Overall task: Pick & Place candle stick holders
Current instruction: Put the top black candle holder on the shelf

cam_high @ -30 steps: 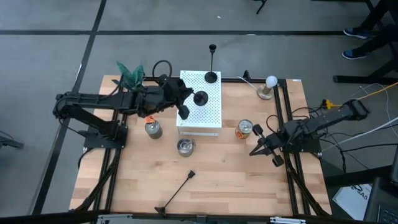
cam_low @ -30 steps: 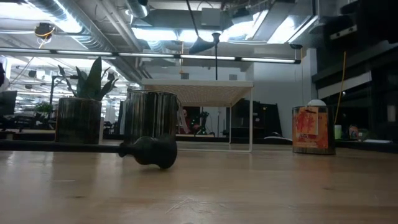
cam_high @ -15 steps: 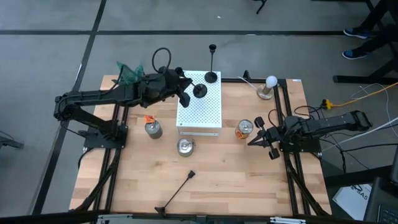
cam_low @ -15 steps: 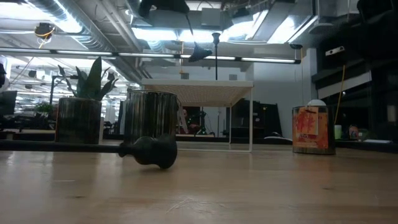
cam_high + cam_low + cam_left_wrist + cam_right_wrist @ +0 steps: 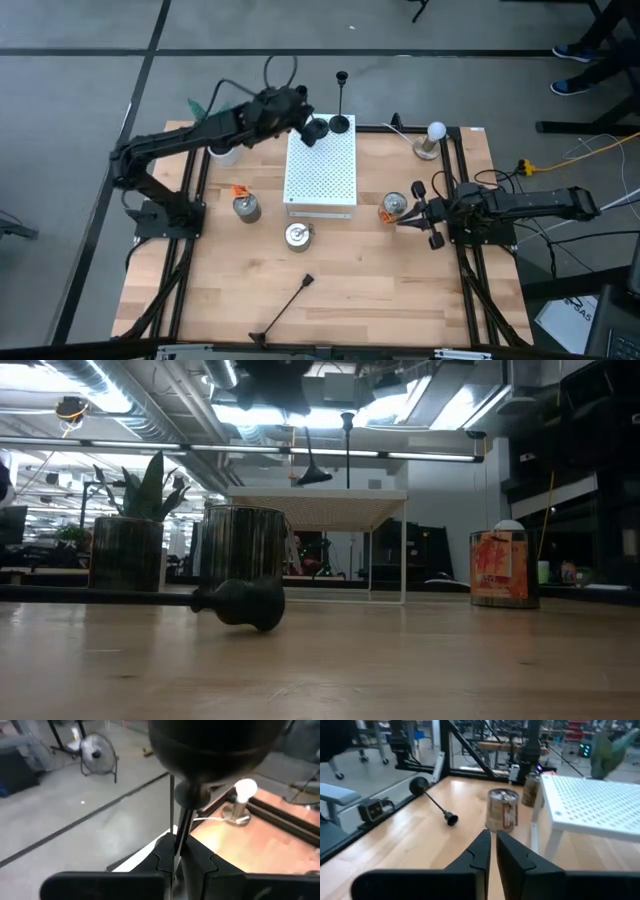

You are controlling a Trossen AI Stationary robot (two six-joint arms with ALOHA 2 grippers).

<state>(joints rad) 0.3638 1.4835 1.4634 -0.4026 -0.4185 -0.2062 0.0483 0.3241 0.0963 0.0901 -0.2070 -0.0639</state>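
Observation:
My left gripper [image 5: 300, 118] is shut on a black candlestick holder, whose round base [image 5: 318, 130] hangs over the far edge of the white perforated stand [image 5: 320, 180]. In the low view the base [image 5: 312, 476] hangs above the stand top. A second holder [image 5: 340, 105] stands upright by its base on the stand's far edge. A third holder [image 5: 285, 310] lies on its side on the table near the front. My right gripper [image 5: 408, 213] is slightly open and empty, just right of the orange tin [image 5: 393, 207]. My left gripper pinches the holder's thin stem [image 5: 183, 837] between its two fingers, away from the base. The fingers lie across the stem. The holder is lifted clear and tilted, its round base [image 5: 215, 745] lower than the gripper and above the stand.
Two silver tins [image 5: 247, 208] [image 5: 298, 236] stand on the table in front of and left of the stand. A white bulb on a metal base [image 5: 433, 135] is at the far right. A green plant [image 5: 197, 105] is at the far left corner.
My left gripper has gone toward the table's far edge with the holder, whose base has moved from over the stand's middle to its far edge, near the standing holder. My right gripper has gone toward the far edge and left, up to the orange tin.

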